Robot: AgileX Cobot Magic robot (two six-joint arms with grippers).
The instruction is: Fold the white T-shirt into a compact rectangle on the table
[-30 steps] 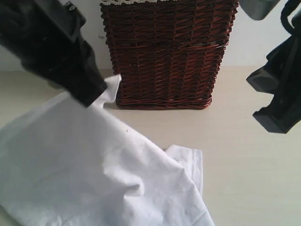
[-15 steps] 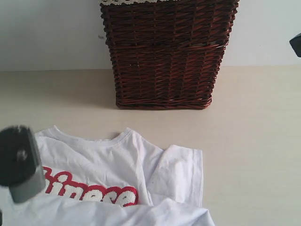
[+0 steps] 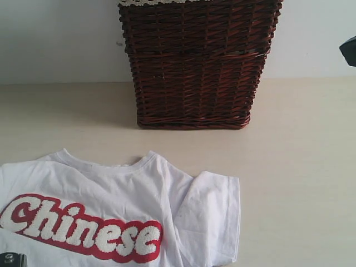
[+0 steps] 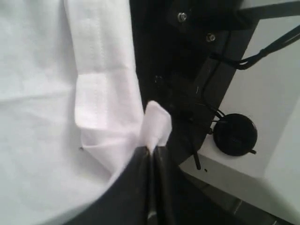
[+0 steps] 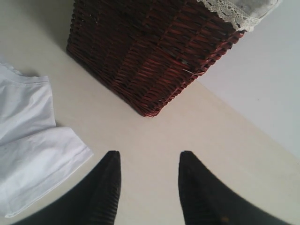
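Note:
The white T-shirt lies flat on the table at the front left, its "Chinese" print facing up and one sleeve spread to the right. My left gripper is shut on a pinch of the shirt's white fabric near the table's front edge. In the exterior view only a dark bit of the left gripper shows at the bottom left corner. My right gripper hangs open over bare table, apart from the sleeve.
A dark wicker basket with a lace-trimmed lining stands at the back middle of the table, against the pale wall. Black robot hardware lies beyond the table's front edge. A corner of the right arm shows at the far right.
The left arm swept from beside the basket down to the front left, pulling the shirt over so the print now faces up. The right arm withdrew to the right edge.

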